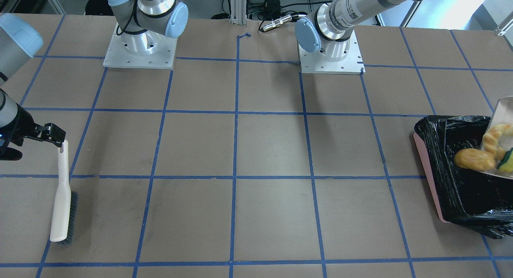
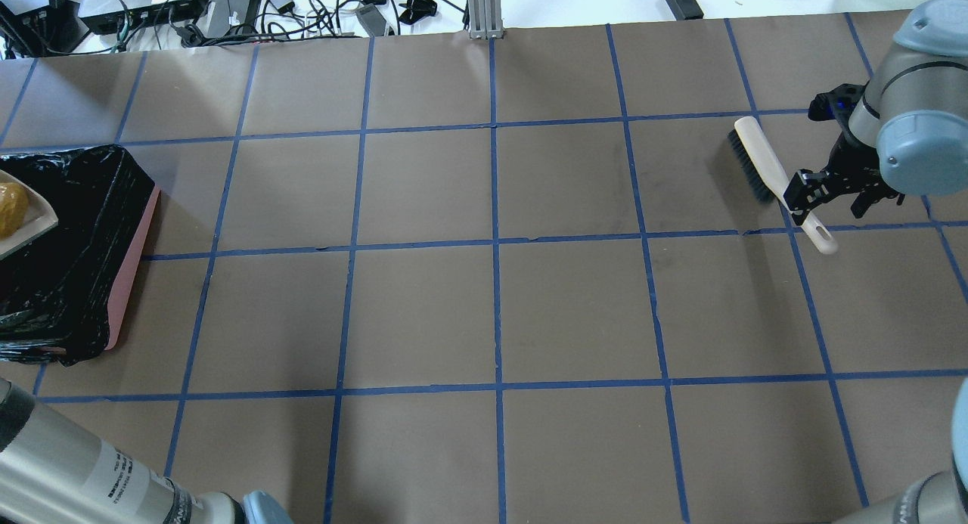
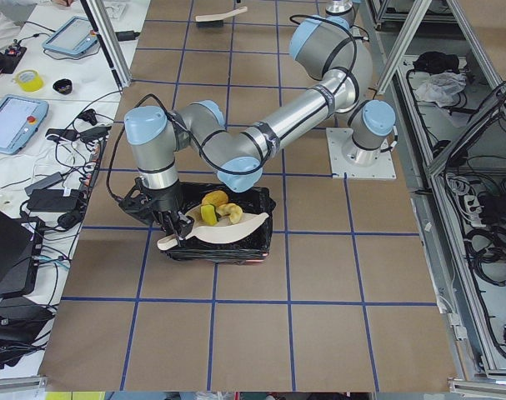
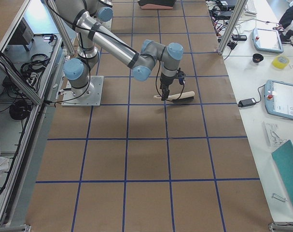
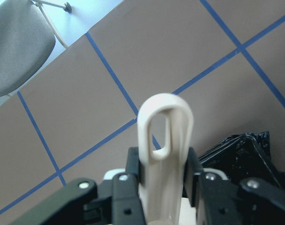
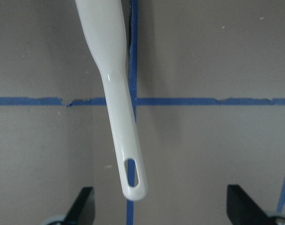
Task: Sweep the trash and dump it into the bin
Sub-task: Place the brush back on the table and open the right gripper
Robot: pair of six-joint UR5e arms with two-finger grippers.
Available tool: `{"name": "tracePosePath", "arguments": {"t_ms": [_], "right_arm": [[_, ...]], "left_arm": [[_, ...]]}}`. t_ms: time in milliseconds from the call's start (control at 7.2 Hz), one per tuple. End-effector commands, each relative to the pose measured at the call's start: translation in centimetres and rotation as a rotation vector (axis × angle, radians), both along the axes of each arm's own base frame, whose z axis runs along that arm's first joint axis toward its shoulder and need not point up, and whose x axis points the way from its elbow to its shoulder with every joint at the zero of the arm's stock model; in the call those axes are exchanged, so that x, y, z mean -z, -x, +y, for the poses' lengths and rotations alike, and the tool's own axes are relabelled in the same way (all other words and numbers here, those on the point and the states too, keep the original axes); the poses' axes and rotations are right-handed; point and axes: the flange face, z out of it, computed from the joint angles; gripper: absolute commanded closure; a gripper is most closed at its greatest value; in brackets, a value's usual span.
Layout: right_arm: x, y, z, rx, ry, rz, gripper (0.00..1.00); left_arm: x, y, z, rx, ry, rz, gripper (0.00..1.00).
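Note:
The trash lies on a beige dustpan [image 1: 501, 109] held over the bin [image 1: 435, 149], which is pink-sided with a black liner. It is a golden-brown lump [image 1: 474, 158], a tan croissant-like piece [image 1: 497, 138] and a yellow-green sponge wedge [image 1: 505, 162]. My left gripper [image 5: 163, 180] is shut on the dustpan handle [image 5: 163, 136], beside the bin [image 3: 236, 250]. On the opposite side, a cream brush [image 1: 62, 197] lies on the table. My right gripper [image 6: 161, 211] is open over the end of the brush handle [image 6: 126, 154], with both fingers well apart from it.
The brown table [image 2: 499, 312] carries a grid of blue tape. Both arm bases [image 1: 140, 53] are bolted along the robot's side. Cables and electronics [image 2: 227, 10] lie past the far edge in the overhead view.

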Motion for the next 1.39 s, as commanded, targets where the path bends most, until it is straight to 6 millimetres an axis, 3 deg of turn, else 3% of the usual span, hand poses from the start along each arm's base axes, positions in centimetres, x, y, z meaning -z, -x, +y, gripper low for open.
{"name": "tracePosePath", "arguments": {"t_ms": [0,139,278,417,556,833,972,1111,1250], "right_arm": [[-11.3,-0.6,1.1,0.011,0.0,-0.006,0.0],[-15.3,-1.7,0.6,0.04,0.063,-0.074,0.0],[-17.5,-2.9,0.8,0.133,0.092,-0.118,0.0],[-19.0,-6.4,2.3,0.172,0.107,-0.113,0.0],[-18.4,-10.7,2.6,0.222,0.096,-0.113,0.0],[-17.6,-19.9,4.0,0.129,0.075,-0.096,0.0],[-17.3,-24.3,6.1,0.051,0.052,-0.084,0.01],[-16.8,-26.3,7.2,0.002,0.069,-0.027,0.0],[-17.3,-26.4,7.5,-0.012,0.081,-0.025,0.0]], "left_arm": [[0.8,0.0,-0.5,0.046,0.015,-0.058,1.0],[1.1,0.2,-0.3,0.049,0.011,-0.058,1.0],[0.9,0.3,-0.1,0.051,0.01,-0.06,1.0],[0.2,1.4,-0.6,0.077,-0.033,-0.113,1.0],[-1.4,4.6,-2.1,0.134,-0.058,-0.2,1.0],[-3.2,6.1,-2.9,0.223,-0.04,-0.286,1.0],[-2.7,6.7,-2.9,0.302,-0.075,-0.301,1.0],[-3.3,8.3,-2.6,0.36,-0.127,-0.395,1.0],[-4.1,12.0,-3.4,0.427,-0.101,-0.505,1.0]]}}
